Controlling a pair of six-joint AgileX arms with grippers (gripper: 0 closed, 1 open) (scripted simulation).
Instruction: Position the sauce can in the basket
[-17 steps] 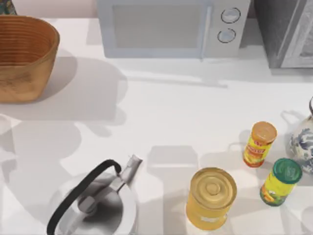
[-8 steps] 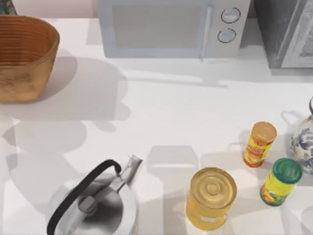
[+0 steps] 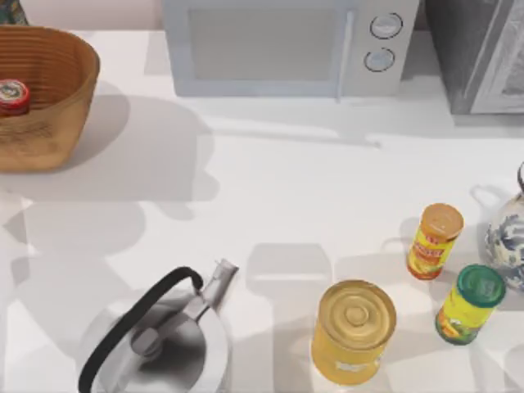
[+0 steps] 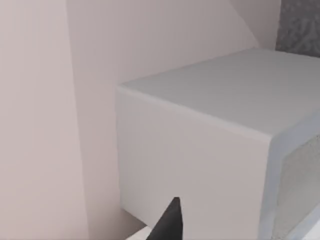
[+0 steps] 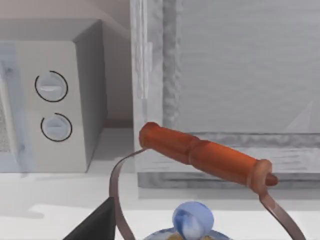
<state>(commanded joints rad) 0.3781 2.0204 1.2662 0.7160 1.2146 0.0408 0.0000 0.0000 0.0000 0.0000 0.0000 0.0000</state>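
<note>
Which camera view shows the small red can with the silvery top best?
The top view: the small red can with the silvery top lies inside the orange-brown wicker basket at the table's far left. The wrist views face the white microwave instead.

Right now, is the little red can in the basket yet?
Yes. The sauce can already sits inside the basket at the table's far left corner. Neither hand holds anything that I can see, so nothing looks left to do.
</note>
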